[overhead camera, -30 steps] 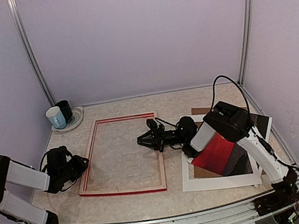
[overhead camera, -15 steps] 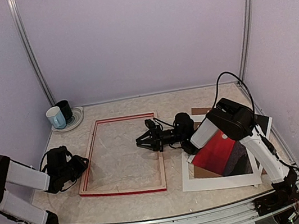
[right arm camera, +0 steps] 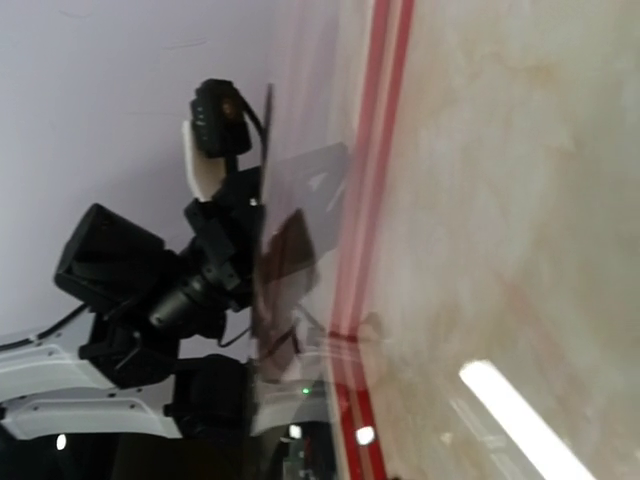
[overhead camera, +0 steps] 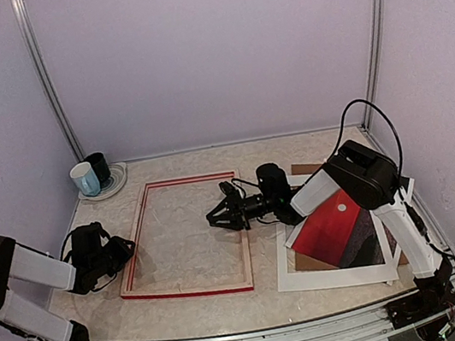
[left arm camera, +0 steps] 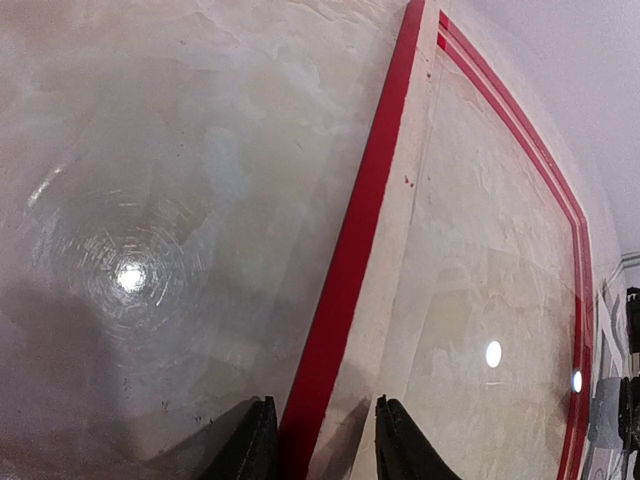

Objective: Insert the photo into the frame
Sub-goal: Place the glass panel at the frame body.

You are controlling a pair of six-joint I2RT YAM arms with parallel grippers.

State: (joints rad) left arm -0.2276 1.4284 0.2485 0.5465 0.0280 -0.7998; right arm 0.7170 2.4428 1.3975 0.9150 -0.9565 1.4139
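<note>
The frame (overhead camera: 191, 290) lies flat left of the table's middle, its pale wood face up, with a shiny clear pane inside it. My left gripper (overhead camera: 126, 249) sits low at its left rail; in the left wrist view the fingers (left arm camera: 250, 445) stand on either side of the red rail (left arm camera: 370, 220), part open. Over the frame's right rail hovers my right gripper (overhead camera: 219, 216), fingers spread and empty. Its own fingers do not show in the blurred right wrist view, but the rail (right arm camera: 375, 180) and my left arm do. The photo (overhead camera: 328, 228), red with a white sun, lies to the right, tilted on a white mat (overhead camera: 331, 277).
A brown backing board (overhead camera: 303, 169) sticks out from under the mat. A light blue mug (overhead camera: 85, 179) and a black mug (overhead camera: 99, 167) stand on a plate (overhead camera: 115, 185) at the back left corner. Walls close the table on three sides.
My right gripper's jaws have widened over the frame's right rail, and the right arm's elbow has swung back, uncovering more of the photo. The left arm has not moved.
</note>
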